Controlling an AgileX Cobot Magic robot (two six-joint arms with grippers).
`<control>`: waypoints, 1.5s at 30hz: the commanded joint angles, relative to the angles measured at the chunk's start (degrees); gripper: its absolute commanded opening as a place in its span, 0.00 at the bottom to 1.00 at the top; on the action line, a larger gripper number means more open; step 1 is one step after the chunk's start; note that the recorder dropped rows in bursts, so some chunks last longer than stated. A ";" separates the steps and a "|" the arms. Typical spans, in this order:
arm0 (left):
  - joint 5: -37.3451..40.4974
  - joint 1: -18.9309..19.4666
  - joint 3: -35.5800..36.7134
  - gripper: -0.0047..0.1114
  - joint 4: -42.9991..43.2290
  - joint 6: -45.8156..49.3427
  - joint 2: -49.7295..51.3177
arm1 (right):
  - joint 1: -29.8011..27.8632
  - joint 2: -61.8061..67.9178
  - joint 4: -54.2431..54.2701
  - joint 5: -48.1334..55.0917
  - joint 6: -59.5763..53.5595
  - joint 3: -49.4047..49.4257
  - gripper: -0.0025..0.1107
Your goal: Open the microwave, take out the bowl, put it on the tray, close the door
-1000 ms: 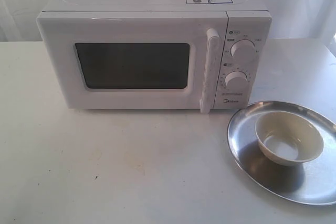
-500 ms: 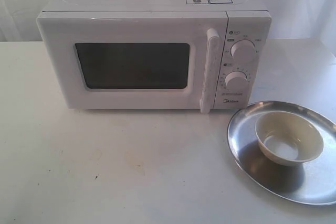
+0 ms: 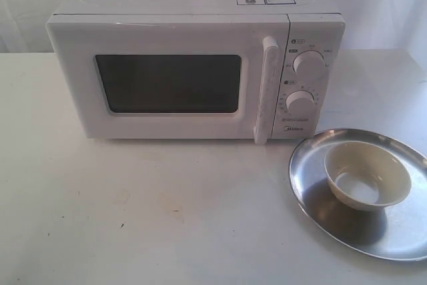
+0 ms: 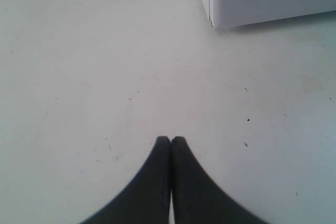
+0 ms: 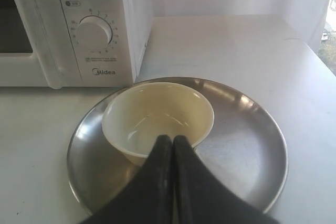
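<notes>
The white microwave stands at the back of the table, its door closed and the bar handle upright. The cream bowl rests upright on the silver tray at the front right; both also show in the right wrist view, bowl on tray. My right gripper is shut and empty, held back in front of the tray and bowl. My left gripper is shut and empty over bare table, away from the microwave's corner. Neither arm appears in the exterior view.
Two dials and the Midea logo sit on the microwave's right panel. The white table spreads in front of the microwave. The table's right edge lies beyond the tray.
</notes>
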 commanded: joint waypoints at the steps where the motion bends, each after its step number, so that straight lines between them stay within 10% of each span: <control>1: -0.01 -0.22 -0.14 0.04 -0.37 -0.20 -0.12 | -0.36 -0.34 -1.12 -0.07 0.10 0.31 0.02; 45: -0.01 -0.22 -0.14 0.04 -0.37 -0.20 -0.12 | -0.36 -0.34 -3.19 -0.86 0.31 0.31 0.02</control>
